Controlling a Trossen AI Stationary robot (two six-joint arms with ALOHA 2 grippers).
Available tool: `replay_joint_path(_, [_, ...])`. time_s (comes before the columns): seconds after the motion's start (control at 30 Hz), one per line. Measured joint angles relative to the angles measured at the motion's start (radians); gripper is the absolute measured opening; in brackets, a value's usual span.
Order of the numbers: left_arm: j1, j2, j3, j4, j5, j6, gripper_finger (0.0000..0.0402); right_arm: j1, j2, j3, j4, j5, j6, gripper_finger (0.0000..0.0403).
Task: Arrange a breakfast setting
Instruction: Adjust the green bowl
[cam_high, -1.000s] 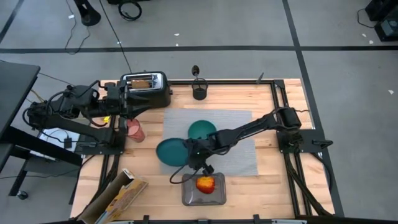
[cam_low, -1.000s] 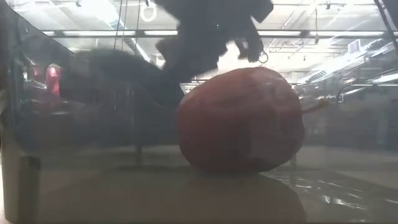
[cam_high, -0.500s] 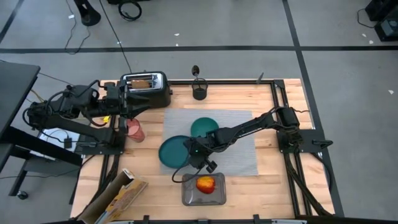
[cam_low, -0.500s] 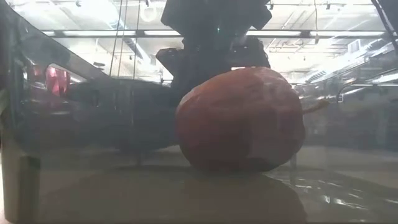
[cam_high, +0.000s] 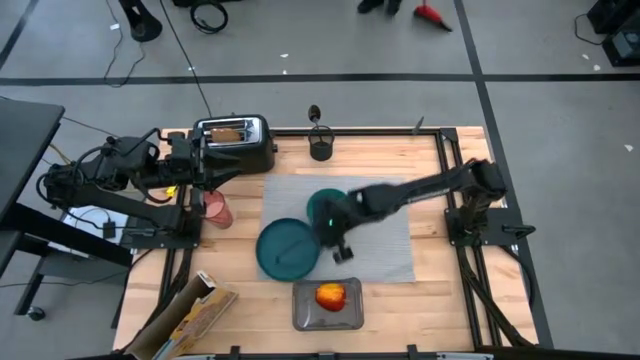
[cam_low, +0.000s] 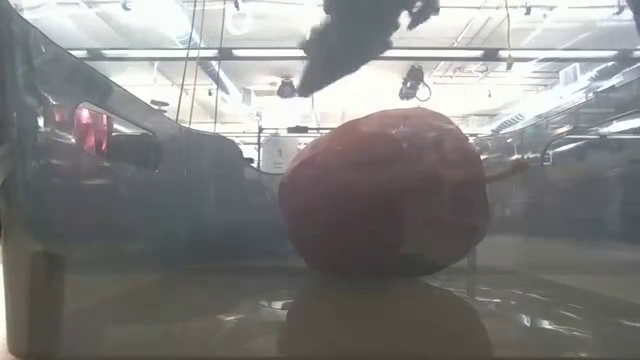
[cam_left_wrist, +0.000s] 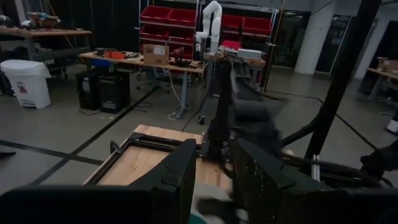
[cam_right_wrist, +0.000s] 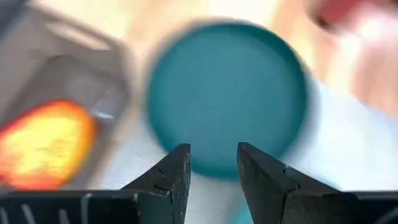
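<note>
The teal plate (cam_high: 284, 250) lies flat at the grey placemat's (cam_high: 380, 250) left edge and shows blurred in the right wrist view (cam_right_wrist: 227, 93). The teal bowl (cam_high: 322, 207) sits on the mat behind it, partly under my right arm. My right gripper (cam_high: 338, 244) hangs open above the plate's right rim (cam_right_wrist: 213, 168), touching nothing; it is high in the low view (cam_low: 355, 30). The red-yellow apple (cam_high: 330, 296) lies in the grey tray (cam_high: 352, 318). The pink cup (cam_high: 216, 208) stands left of the mat. My left gripper (cam_high: 220, 172) waits open by the toaster (cam_left_wrist: 214, 180).
The black-and-chrome toaster (cam_high: 236, 142) with a toast slice (cam_high: 228, 130) stands at the far left. A dark holder (cam_high: 320, 148) stands behind the mat. A cereal box (cam_high: 190, 314) lies at the near left corner. Bare mat lies right of the bowl.
My right gripper has risen from the plate's near right rim and drawn back toward the table's far right, over the mat. The plate has slid a little toward the right and lies flat, apart from the gripper.
</note>
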Motion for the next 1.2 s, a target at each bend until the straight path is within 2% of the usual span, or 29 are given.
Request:
replay_joint_path(0.13, [0.000, 0.001, 0.000, -0.003, 0.000, -0.031, 0.0117, -0.099, -0.029, -0.046, -0.037, 0.069, 0.134, 0.0135])
replay_joint_path(0.37, [-0.011, 0.007, 0.000, -0.017, 0.001, -0.171, 0.0117, -0.187, 0.019, -0.117, -0.114, 0.064, 0.190, 0.0135])
replay_joint_path(0.7, [-0.074, 0.053, -0.001, -0.033, 0.001, -0.177, 0.0117, -0.191, 0.022, -0.117, -0.260, 0.035, 0.188, 0.0135])
replay_joint_path(1.2, [-0.074, 0.065, -0.001, -0.035, 0.001, -0.171, 0.0117, -0.191, -0.006, -0.117, -0.406, 0.065, 0.166, 0.0136])
